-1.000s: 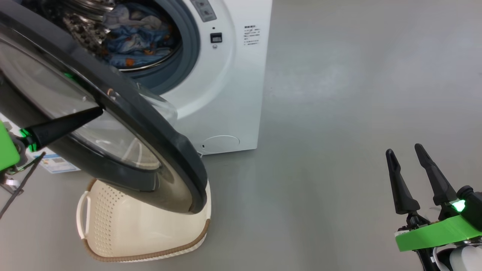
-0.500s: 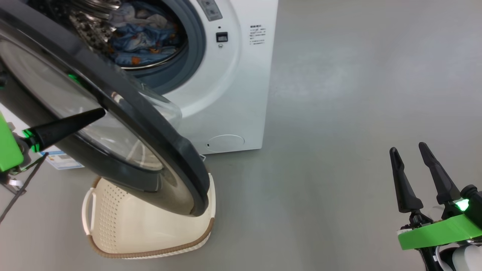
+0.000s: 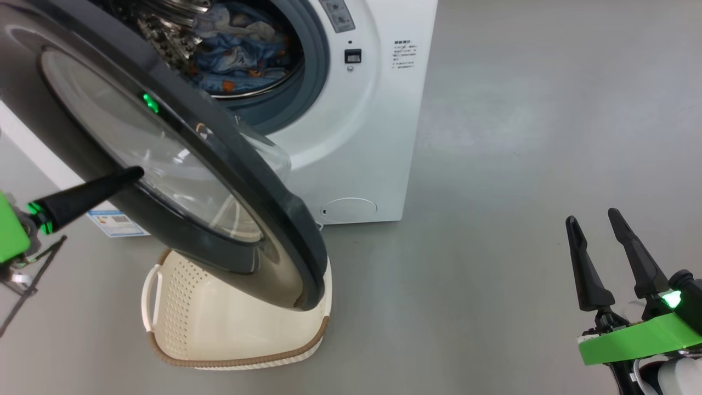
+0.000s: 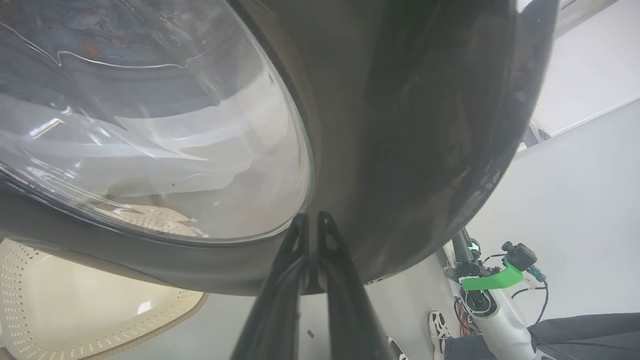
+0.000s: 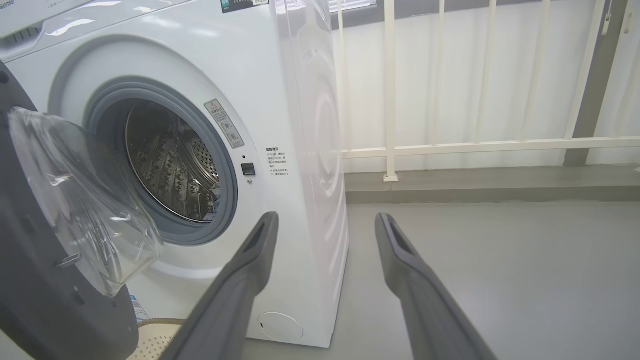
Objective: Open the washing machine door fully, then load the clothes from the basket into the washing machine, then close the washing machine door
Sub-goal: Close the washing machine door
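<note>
Right gripper is seen at lower right of the head view, over bare grey floor, well apart from everything. Its fingers are spread wide and nothing is held between them; the same gap is seen in the right wrist view.

Left gripper is closed fully, fingers pressed together, nothing gripped. Its tips are set against the outer face of the washing machine door, at the line where clear glass meets black rim. Contact looks likely but can't be confirmed.

The door is swung partway open, angled off the machine front. Its bulging glass bowl is seen from the inner side in the right wrist view.

The basket is on the floor under the door's lower edge, just in front of the machine. Its bare cream inside is seen.

The washing machine stands behind, with the round flap low on its front.

The clothes are lying inside the steel drum, past the grey seal.
</note>
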Robot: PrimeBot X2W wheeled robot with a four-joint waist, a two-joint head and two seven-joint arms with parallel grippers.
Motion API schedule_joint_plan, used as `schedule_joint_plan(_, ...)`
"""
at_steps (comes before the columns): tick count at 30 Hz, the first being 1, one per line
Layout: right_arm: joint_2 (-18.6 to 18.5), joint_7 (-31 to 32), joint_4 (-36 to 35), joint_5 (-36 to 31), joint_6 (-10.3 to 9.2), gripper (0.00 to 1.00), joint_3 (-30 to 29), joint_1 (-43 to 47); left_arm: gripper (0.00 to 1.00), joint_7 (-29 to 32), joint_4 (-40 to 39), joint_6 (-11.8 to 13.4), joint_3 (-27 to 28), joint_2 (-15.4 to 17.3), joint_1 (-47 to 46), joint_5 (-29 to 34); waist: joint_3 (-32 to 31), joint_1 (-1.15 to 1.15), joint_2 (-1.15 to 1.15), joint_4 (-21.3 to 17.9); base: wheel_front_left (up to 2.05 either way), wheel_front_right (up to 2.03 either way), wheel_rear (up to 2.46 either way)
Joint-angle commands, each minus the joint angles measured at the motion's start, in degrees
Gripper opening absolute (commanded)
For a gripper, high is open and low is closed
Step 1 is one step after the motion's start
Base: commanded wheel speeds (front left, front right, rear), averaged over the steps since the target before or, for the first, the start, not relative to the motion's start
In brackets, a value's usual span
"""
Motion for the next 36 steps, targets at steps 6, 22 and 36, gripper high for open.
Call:
schedule_joint_plan(6,-1.05,-0.45,-1.42,-0.32,0.26,1.00,1.36,0.32,0.26,-4.11,-0.45,-0.40,4.08,2.05,2.68,0.71,-0.13,0.00,0.00,1.21,0.00,0.00,0.00)
schedule_joint_plan(22,-1.25,-0.45,-1.60,-0.35,0.26,1.00,1.23,0.48,1.00,-24.96,-2.89,-0.48,4.81,-1.61,10.58,5.34,-0.12,0.00,0.00,3.46,0.00,0.00,0.00)
schedule_joint_plan(36,-1.27,-0.45,-1.54,-0.39,0.26,1.00,1.29,0.19,1.00,-53.18,-2.15,-0.49,-0.59,-2.05,18.32,11.18,0.22,0.00,0.00,5.38,0.00,0.00,0.00)
